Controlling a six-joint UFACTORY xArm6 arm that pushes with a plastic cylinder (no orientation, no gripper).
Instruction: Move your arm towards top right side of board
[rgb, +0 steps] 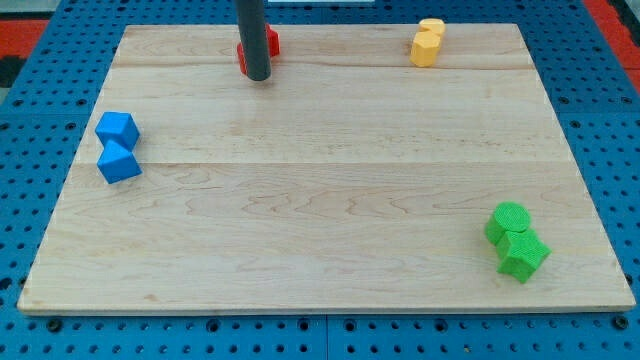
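My tip rests on the wooden board near the view's top, left of centre. A red block sits right behind the rod, mostly hidden by it, and seems to touch it. Two yellow blocks stand together at the view's top right, well to the right of my tip. A blue cube and a blue triangular block lie close together at the view's left edge. Two green blocks, one round and one star-shaped, lie at the view's lower right.
The board lies on a blue perforated table that surrounds it on all sides. A red patch of surface shows at the view's top left corner.
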